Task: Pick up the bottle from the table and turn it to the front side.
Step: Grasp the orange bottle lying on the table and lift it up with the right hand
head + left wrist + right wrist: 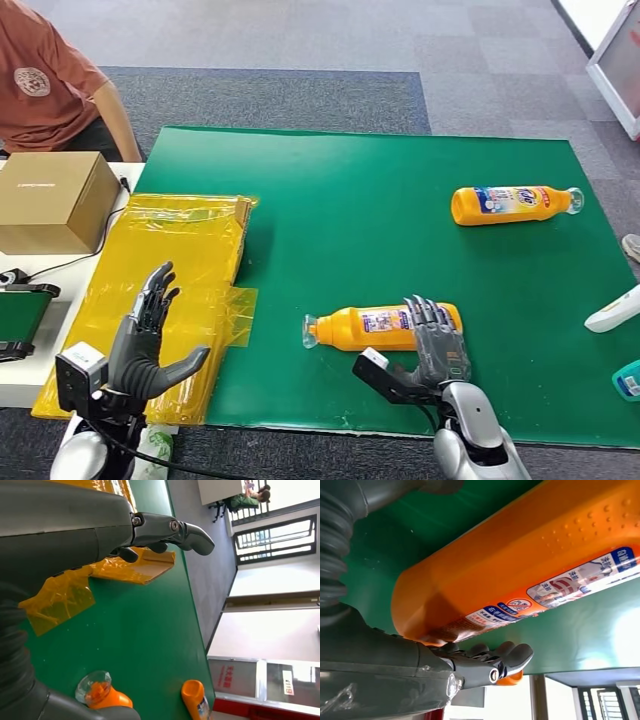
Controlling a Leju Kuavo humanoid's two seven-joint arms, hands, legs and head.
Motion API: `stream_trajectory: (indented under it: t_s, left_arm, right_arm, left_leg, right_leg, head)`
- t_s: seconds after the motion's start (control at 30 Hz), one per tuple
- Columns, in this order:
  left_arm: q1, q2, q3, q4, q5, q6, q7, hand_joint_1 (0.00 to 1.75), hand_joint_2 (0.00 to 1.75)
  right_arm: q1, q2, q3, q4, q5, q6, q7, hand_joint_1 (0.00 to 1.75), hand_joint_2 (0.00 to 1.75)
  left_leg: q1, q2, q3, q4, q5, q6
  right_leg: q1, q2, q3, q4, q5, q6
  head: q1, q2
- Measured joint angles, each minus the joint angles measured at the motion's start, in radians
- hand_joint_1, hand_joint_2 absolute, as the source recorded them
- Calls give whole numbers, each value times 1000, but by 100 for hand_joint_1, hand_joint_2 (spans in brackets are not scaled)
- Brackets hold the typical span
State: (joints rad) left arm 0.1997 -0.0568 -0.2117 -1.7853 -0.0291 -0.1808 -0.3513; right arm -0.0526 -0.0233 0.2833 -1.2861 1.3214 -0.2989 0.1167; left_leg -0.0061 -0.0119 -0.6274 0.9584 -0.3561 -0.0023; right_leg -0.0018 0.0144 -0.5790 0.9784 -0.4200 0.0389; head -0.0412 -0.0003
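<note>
The right robot hand (436,345) lies over the base end of the near orange plastic bottle with a clear cap (381,327), its dark fingers (497,657) draped across the bottle's body and touching it; whether they are clamped on it I cannot tell. This bottle lies on its side near the front edge of the green-covered table (362,210), long axis running across the table, cap pointing toward the robot's left. The left robot hand (147,340) hovers with fingers spread, holding nothing, above crinkled yellow plastic sheeting (189,250).
</note>
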Motion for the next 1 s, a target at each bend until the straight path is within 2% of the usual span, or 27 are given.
stream_trajectory:
  t_s: [0.53,0.73,0.77,0.87,0.9,1.0]
  left_arm:
    - [-2,0,-1,0,-2,-5,0,0,175]
    - [-17,0,-10,0,-4,-26,-1,0,175]
    - [-20,0,-12,0,-4,-31,-1,0,175]
    - [-24,0,-20,0,2,-45,-4,0,175]
    - [-25,0,-22,0,7,-51,-5,0,175]
    - [-28,0,-31,1,21,-65,-8,0,175]
  right_arm:
    - [-22,-1,8,31,19,-2,2,0,175]
    - [-93,-2,25,96,78,23,7,0,175]
    - [-110,-2,30,112,87,31,8,10,175]
    - [-166,-6,54,165,112,83,4,141,175]
    - [-189,-8,66,184,114,119,-7,175,175]
    - [-258,-16,112,238,90,212,-44,175,175]
  left_leg:
    - [0,0,0,0,0,0]
    - [0,0,0,0,1,0]
    - [0,0,0,0,1,0]
    - [0,0,0,0,2,0]
    - [0,0,0,0,2,0]
    - [0,1,1,0,2,0]
  right_leg:
    - [0,0,0,0,0,0]
    - [0,0,0,0,1,0]
    - [0,0,0,0,1,0]
    - [0,0,0,0,1,0]
    - [0,0,0,0,2,0]
    - [0,1,0,0,2,0]
  head:
    - [0,0]
    - [0,0]
    - [0,0]
    - [0,0]
    - [0,0]
    - [0,0]
